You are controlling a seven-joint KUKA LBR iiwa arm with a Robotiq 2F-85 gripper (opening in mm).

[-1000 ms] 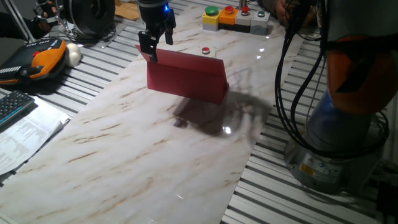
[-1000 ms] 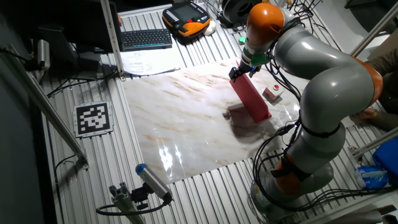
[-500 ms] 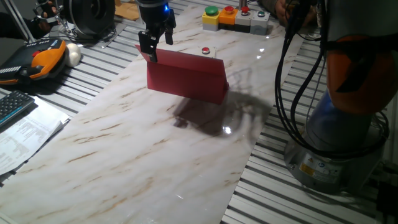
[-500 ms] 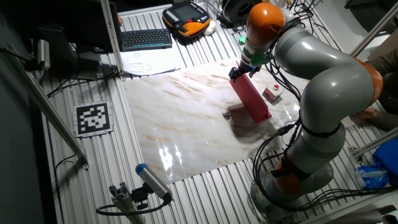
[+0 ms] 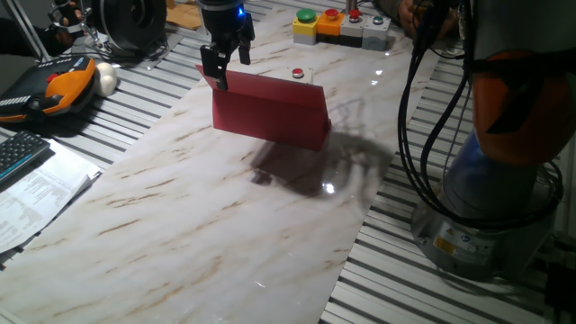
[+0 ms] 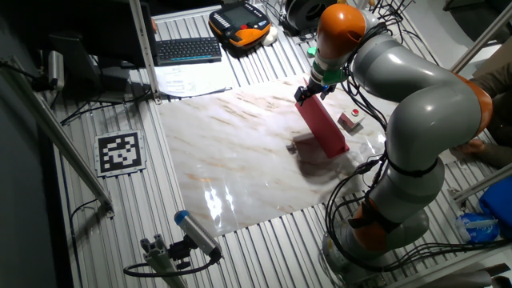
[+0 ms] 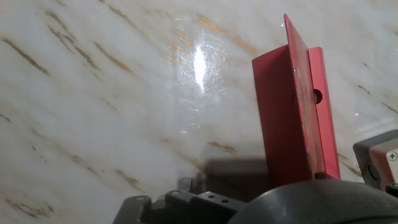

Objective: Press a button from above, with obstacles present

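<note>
Nothing has changed across the last second: the arm, the fingers and the red panel sit in the same places in both fixed views as they did a second ago and half a second ago; the arm is judged to be paused, or moving too slowly to register.

The fingers hang over the far end of the red panel, their tips level with its top edge; whether they touch it cannot be told. In one fixed view two dark fingers show with a gap between them, one lower than the other, so they are parted and hold nothing.

The button lies beyond the panel from the fingers, off to one side and lower, on the marble desk; its small red cap on a white base is apart from the panel and untouched. In the other fixed view the button sits just past the panel's far face. In the hand view the panel stands on edge directly below and ahead of the fingers, and only a grey corner, possibly the base, shows at the frame edge.

Judgement: the press has not begun; the standstill means no progress; the fingers must clear the panel top, travel across it, then descend straight onto the cap; the risk is clipping the panel and toppling it.
</note>
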